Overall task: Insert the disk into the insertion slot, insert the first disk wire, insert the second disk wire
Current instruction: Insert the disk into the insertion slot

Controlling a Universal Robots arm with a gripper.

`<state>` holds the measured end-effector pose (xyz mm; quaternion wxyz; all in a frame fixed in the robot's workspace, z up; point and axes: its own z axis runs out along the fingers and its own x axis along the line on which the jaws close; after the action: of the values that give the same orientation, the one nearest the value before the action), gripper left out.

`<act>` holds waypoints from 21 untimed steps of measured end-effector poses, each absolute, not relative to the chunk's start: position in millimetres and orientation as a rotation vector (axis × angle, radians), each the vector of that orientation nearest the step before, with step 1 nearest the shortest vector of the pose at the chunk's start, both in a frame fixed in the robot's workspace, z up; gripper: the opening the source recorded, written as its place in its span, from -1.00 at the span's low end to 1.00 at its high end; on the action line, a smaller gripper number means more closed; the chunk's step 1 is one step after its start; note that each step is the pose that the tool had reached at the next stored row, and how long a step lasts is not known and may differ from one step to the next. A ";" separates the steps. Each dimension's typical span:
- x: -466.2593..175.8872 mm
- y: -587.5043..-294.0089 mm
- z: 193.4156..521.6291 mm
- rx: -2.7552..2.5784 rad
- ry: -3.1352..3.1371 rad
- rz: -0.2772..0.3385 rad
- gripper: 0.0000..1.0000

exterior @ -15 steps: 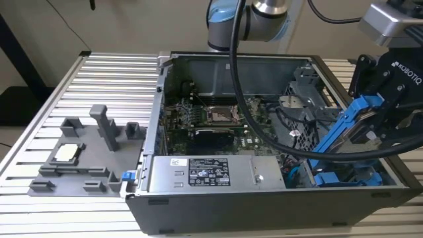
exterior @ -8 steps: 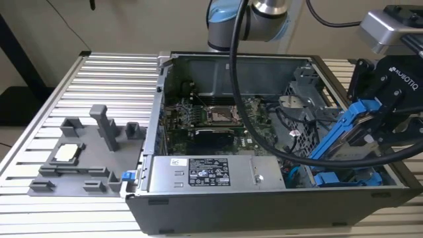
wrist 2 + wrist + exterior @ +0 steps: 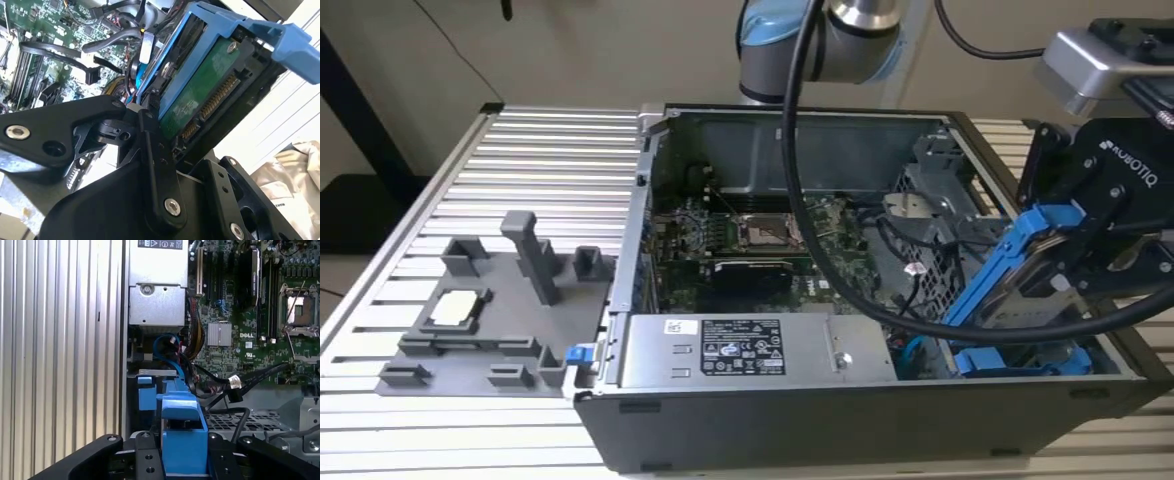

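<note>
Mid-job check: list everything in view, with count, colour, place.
disk: one, silver-grey in blue caddy, tilted, exterior view's right
insertion slot: one, blue-railed, below the disk
computer case: one, dark grey, open, table centre
motherboard: one, green, inside case
power supply box: one, grey, labelled, inside case
fixture tray: one, grey, exterior view's left
table: one, ribbed silver
cables: several, black, across case interior
gripper: one, black, shut on the disk

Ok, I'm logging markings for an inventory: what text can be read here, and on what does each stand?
Claw, shut on the disk: white maker's lettering on its housing, left unquoted.
White label on the power-supply box: fine print and symbols, too small to read.
Motherboard: a white logo and tiny markings, left unquoted.
</note>
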<state>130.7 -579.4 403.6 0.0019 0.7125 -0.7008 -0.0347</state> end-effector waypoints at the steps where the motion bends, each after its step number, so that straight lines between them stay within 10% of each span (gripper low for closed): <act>1: 130.8 -579.3 403.7 2.235 -2.198 -0.111 -0.35; 21: 142.2 -579.3 409.4 2.201 -2.168 -0.167 -0.35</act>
<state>142.2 -579.3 409.4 0.0236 0.7112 -0.7005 -0.0539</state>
